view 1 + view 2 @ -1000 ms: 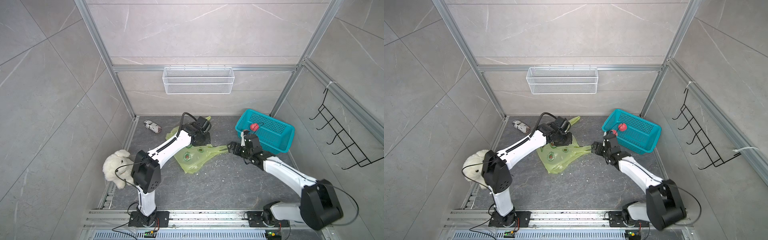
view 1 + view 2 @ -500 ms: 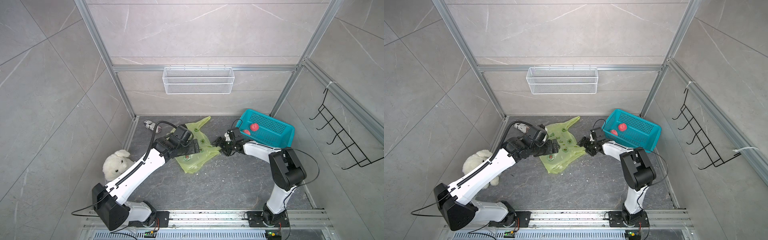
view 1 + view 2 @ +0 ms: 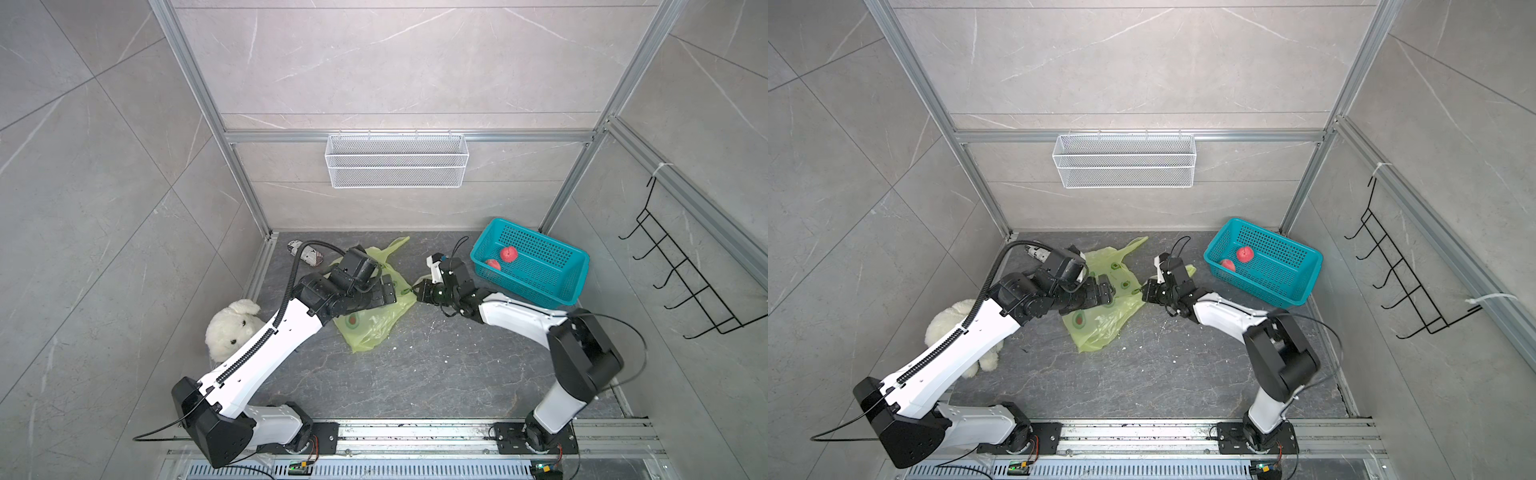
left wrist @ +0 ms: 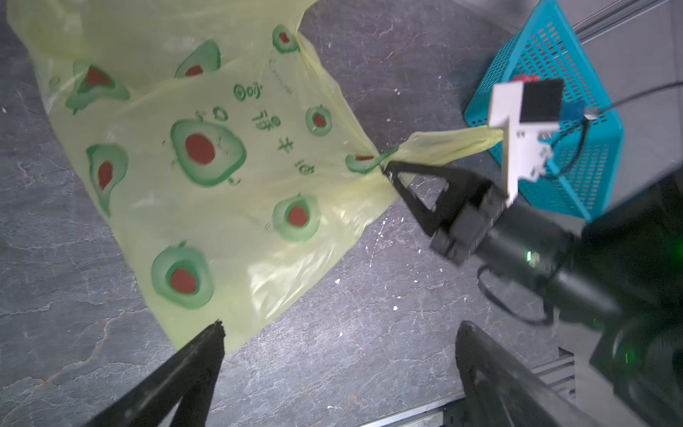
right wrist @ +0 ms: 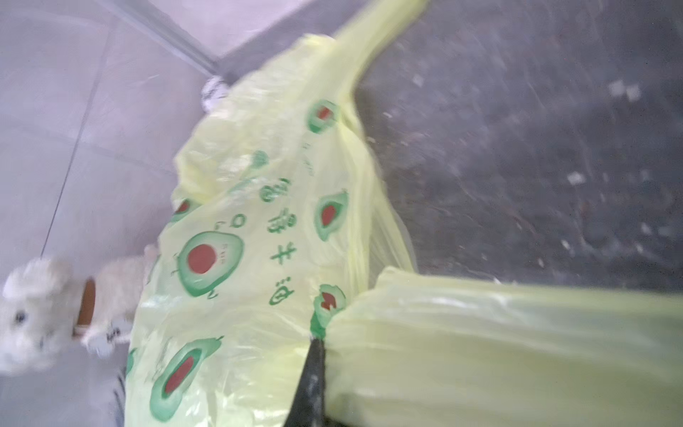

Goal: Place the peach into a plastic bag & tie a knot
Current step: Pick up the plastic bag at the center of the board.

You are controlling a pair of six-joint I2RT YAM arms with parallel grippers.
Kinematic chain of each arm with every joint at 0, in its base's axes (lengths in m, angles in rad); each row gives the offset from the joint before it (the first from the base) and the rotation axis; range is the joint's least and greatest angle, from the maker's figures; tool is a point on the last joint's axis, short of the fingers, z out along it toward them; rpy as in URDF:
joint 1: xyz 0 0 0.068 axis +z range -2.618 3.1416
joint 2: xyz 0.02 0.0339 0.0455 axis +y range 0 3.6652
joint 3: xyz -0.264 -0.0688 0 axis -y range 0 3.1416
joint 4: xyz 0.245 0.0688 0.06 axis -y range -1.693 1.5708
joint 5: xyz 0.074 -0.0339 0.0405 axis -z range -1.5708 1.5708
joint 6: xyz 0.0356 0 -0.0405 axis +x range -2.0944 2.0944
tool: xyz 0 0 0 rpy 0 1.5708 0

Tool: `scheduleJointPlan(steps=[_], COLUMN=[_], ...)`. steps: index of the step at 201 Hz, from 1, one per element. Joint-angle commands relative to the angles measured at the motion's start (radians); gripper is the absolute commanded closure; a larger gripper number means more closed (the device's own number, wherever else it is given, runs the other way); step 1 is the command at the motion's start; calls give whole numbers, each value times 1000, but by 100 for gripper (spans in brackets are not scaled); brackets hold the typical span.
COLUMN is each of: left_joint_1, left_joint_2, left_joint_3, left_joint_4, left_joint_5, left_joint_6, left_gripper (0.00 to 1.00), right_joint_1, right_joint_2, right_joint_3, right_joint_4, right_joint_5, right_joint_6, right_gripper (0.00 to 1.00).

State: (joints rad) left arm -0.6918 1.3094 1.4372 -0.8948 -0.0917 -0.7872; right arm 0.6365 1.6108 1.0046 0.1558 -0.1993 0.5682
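Floor (image 3: 436, 365) carries plastic bag (image 3: 376, 326), basket (image 3: 536, 284), plush toy (image 3: 230, 328).

A robot lab cell: tiled walls (image 3: 374, 62), aluminium frame (image 3: 270, 136), base rail (image 3: 415, 433) in front.

Plush toy (image 3: 230, 328) partly behind left arm (image 3: 266, 355)

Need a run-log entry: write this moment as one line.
left claw open | right claw shut on plastic bag handle | peaches in teal basket
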Motion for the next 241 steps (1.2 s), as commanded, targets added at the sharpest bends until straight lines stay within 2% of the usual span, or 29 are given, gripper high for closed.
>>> scheduleJointPlan(steps=[1, 20, 37, 64, 97, 111, 136, 162, 187, 215, 241], left_joint_1=[27, 29, 29, 30, 37, 43, 43, 37, 37, 18, -42], left_joint_2=[13, 32, 44, 6, -50, -75, -92, -104, -42, 70, 193], left_joint_3=[82, 100, 113, 2, -103, -134, -145, -290, -271, -196, -137], left_joint_4=[-9, 30, -2, 70, 87, 99, 9, 168, 190, 198, 221], left_joint_5=[64, 163, 173, 207, 127, 86, -68, 9, 57, 164, 283], left_joint_6=[-27, -1, 2, -56, -131, -163, -288, -421, -384, -259, -143], left_gripper=[0, 0, 0, 0, 0, 0, 0, 0, 0, 0, 0], right_joint_1=[107, 201, 281, 380, 472, 522, 601, 674, 705, 705, 705], right_joint_2=[-165, -262, -317, -341, -370, -377, -379, -369, -367, -380, -388], right_joint_3=[-106, -188, -260, -354, -462, -484, -509, -528, -550, -552, -561], right_joint_4=[212, 300, 377, 459, 504, 495, 497, 513, 546, 531, 541], right_joint_5=[160, 243, 296, 356, 367, 412, 488, 527, 558, 567, 580], right_joint_6=[-345, -505, -643, -825, -921, -957, -1000, -1032, -1057, -1067, -1071], right_gripper=[100, 100, 100, 100, 100, 100, 100, 100, 100, 100, 100])
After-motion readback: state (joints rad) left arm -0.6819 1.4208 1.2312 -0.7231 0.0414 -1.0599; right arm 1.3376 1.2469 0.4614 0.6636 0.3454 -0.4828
